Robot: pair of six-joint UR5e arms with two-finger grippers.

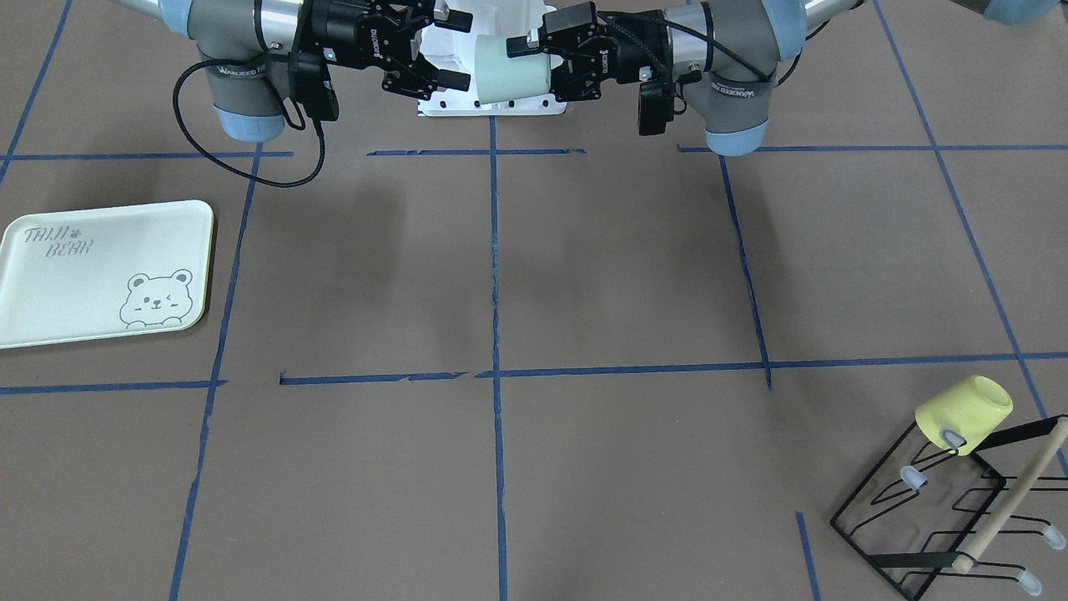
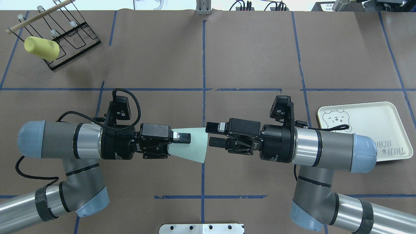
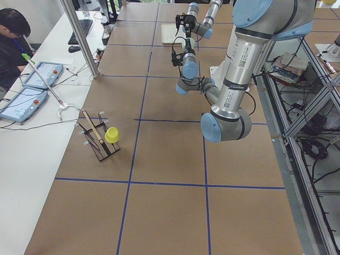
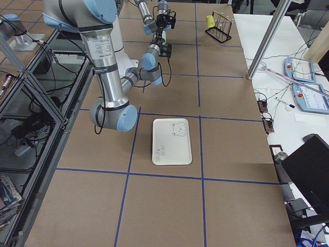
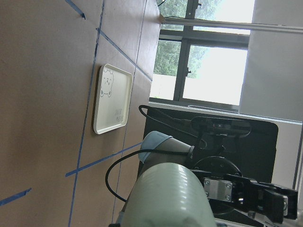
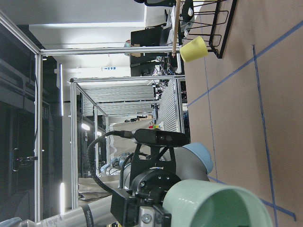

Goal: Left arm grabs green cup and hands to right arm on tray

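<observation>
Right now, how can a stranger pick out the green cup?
Over the table's middle, the left gripper holds the green cup sideways in the air, mouth toward the right gripper. It is pale mint, while the yellow cup hangs on the black wire rack.

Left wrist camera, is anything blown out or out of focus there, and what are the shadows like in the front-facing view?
Left wrist view: the windows are overexposed, and the green cup, very close to the lens, looks soft, while the tray is clear. Front-facing view: even lighting, only faint, soft-edged shadows on the table, no glare.
</observation>
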